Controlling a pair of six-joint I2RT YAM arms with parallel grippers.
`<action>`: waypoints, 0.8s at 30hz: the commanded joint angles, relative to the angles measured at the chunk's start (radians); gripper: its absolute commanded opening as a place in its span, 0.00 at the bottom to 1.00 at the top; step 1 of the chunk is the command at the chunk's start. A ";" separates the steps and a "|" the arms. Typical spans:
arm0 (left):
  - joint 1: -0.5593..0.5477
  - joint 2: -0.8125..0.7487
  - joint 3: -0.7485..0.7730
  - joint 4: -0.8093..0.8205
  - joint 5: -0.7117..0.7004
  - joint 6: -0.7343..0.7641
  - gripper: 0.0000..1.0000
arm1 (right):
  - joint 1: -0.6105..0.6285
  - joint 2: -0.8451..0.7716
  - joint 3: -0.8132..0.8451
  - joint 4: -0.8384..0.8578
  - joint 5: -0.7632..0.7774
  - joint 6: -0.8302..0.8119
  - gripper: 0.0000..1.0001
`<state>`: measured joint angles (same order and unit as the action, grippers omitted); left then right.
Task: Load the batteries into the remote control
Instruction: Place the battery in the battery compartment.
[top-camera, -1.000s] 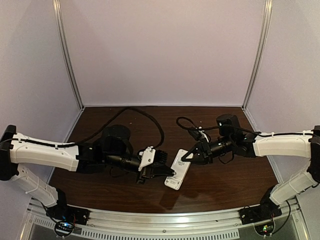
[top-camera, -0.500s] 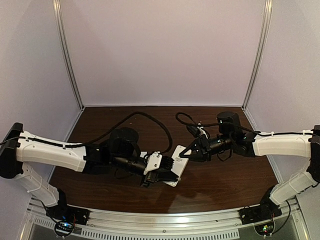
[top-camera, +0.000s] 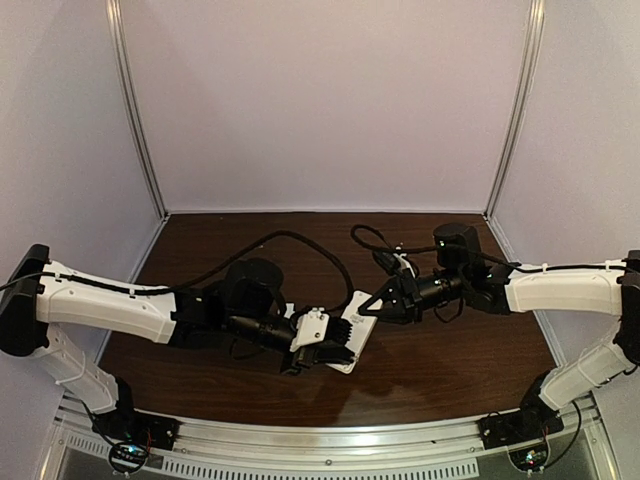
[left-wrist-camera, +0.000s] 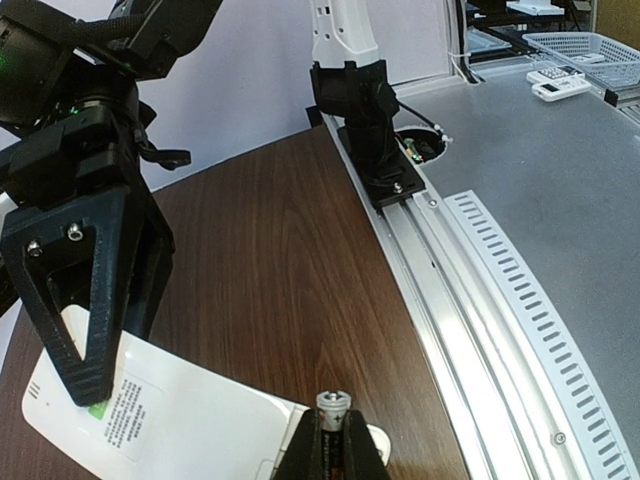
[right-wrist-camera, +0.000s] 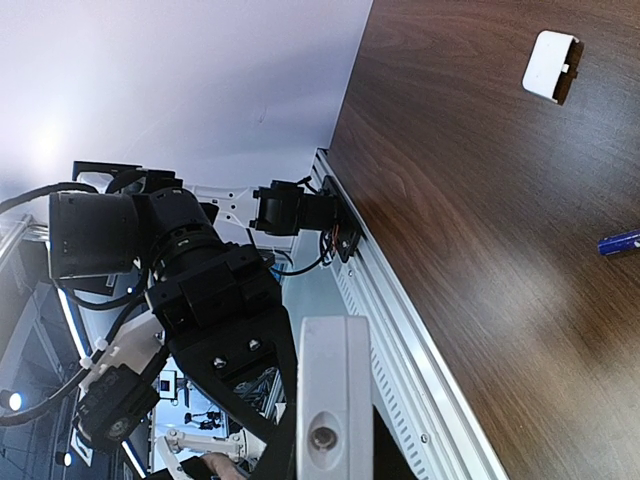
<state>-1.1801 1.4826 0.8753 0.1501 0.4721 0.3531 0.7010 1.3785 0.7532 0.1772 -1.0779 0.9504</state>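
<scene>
Over the last second the left arm has stretched further right across the table, and the left gripper (top-camera: 340, 352), with a battery (left-wrist-camera: 332, 404) pinched in its tips, now covers the near end of the remote control (top-camera: 362, 318) instead of sitting just beside it. The right gripper (top-camera: 372, 307) has shifted slightly left with the remote's far end. The black cable (top-camera: 300, 238) loop has stretched rightward.
</scene>
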 joint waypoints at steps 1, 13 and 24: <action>-0.004 0.001 0.018 -0.034 -0.038 0.029 0.00 | 0.003 -0.026 0.025 0.037 -0.022 0.011 0.00; -0.004 -0.021 0.017 -0.145 -0.106 0.071 0.00 | 0.003 -0.043 0.028 0.007 -0.027 -0.010 0.00; -0.004 0.040 0.085 -0.363 -0.151 0.150 0.00 | 0.003 -0.048 0.045 -0.038 -0.031 -0.039 0.00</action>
<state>-1.1858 1.4742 0.9310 -0.0357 0.3664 0.4549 0.7010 1.3651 0.7532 0.1333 -1.0588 0.9218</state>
